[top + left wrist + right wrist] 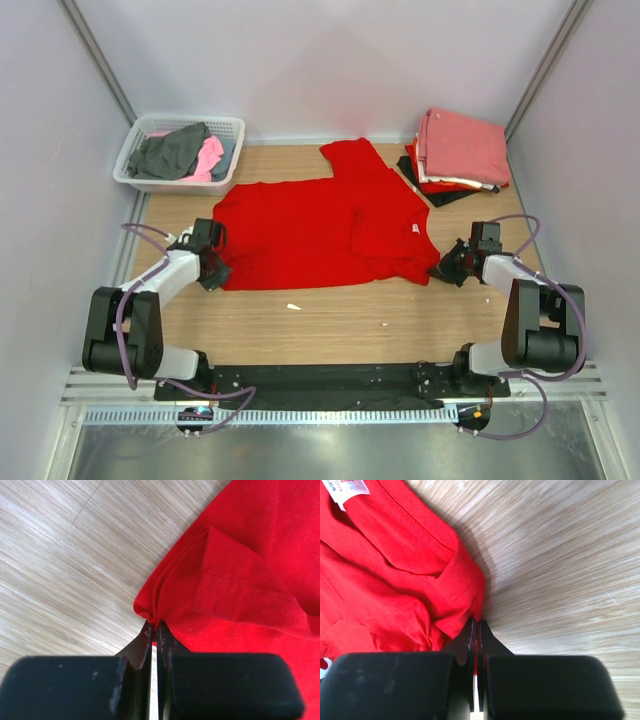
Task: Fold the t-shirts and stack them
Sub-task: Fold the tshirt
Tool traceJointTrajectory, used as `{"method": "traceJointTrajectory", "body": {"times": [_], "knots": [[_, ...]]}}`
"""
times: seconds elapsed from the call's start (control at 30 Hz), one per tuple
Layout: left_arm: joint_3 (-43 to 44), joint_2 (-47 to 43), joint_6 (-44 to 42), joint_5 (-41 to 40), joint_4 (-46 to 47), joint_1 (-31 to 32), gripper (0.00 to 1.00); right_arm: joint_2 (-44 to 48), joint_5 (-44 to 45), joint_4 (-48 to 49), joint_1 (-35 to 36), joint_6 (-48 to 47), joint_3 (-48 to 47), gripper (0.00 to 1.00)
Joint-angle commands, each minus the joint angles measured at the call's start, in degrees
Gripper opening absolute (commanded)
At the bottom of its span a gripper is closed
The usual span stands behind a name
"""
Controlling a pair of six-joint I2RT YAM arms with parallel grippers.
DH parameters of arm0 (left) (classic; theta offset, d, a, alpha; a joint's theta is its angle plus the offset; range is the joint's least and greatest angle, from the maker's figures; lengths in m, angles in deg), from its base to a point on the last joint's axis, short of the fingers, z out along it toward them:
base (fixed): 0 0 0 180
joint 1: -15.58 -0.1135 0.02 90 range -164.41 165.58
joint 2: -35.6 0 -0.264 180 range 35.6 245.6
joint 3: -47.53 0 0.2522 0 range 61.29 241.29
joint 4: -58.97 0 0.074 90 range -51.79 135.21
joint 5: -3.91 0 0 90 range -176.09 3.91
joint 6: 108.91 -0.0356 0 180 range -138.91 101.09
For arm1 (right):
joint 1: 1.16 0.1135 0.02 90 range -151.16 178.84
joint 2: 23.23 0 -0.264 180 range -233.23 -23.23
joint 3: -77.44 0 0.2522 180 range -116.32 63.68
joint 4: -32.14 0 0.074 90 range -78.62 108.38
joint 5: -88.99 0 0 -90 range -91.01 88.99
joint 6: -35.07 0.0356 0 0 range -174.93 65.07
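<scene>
Two arms [135, 325] are sitting at the near edge of the wooden surface [340, 320], each reaching out to one side of the red t-shirt [300, 235], which is lying spread across the middle. Folded t-shirts [460, 150], salmon-pink on top, are sitting stacked at the far right corner. At the far left a white basket [236, 126] is holding grey and pink t-shirts [172, 152]. The left tool [154, 626] is pinching the red shirt's left edge between closed jaws. The right tool [475, 622] is likewise clamping its right edge, with a small white label [345, 489] showing nearby.
</scene>
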Motion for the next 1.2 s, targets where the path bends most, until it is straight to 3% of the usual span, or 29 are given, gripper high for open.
{"method": "traceJointTrajectory", "body": {"times": [0.0, 0.23, 0.47, 0.7, 0.73, 0.77, 0.8, 0.83, 0.93, 0.97, 1.07, 1.17], "knots": [[0.05, -2.13, 0.16, -2.74, -1.09, -0.11, 0.00, -0.41, -1.26, 1.57, -1.37, -1.49, 0.10, 0.01], [0.40, -9.33, -0.45, -2.48, -9.89, -6.33, 0.00, 2.92, 0.68, -3.71, -12.52, -1.32, 0.62, 0.01], [-0.13, -11.45, 0.86, 0.51, -12.97, -6.61, 0.00, 5.29, -4.16, -4.49, -12.98, -0.87, 2.82, 0.01], [-0.66, -16.19, 3.41, 4.63, -16.66, -6.17, 0.02, 13.99, -1.80, -11.00, -12.98, -0.44, 4.32, 0.02], [0.04, -16.63, 3.76, 5.60, -17.28, -6.17, 0.06, 15.91, -1.70, -11.18, -12.98, 0.52, 4.32, 0.05], [0.48, -17.07, 3.68, 7.35, -18.41, -6.17, 0.11, 16.72, -1.27, -11.44, -12.98, 0.79, 3.97, 0.23], [1.18, -17.95, 2.63, 8.06, -19.12, -6.17, 0.27, 17.33, -0.04, -12.92, -12.98, 0.88, 2.83, 0.33], [3.37, -18.39, 1.84, 8.85, -20.17, -6.17, 0.35, 18.21, 0.92, -13.81, -12.98, 0.27, 2.04, 0.53], [10.12, -20.58, -4.20, 9.04, -25.36, -6.26, 0.60, 19.62, 4.43, -17.32, -12.98, -0.26, -0.95, 0.77], [11.72, -21.20, -6.32, 8.77, -27.28, -6.26, 0.67, 20.84, 5.23, -18.11, -12.98, 0.09, -1.65, 0.82], [15.51, -23.14, -13.43, 8.33, -29.67, -6.26, 0.71, 25.05, 5.42, -19.27, -12.89, 1.58, -3.94, 0.84], [16.92, -24.63, -18.63, 11.22, -31.08, -6.26, 0.72, 26.75, 7.15, -17.60, -6.85, 0.10, -7.27, 0.75]]}}
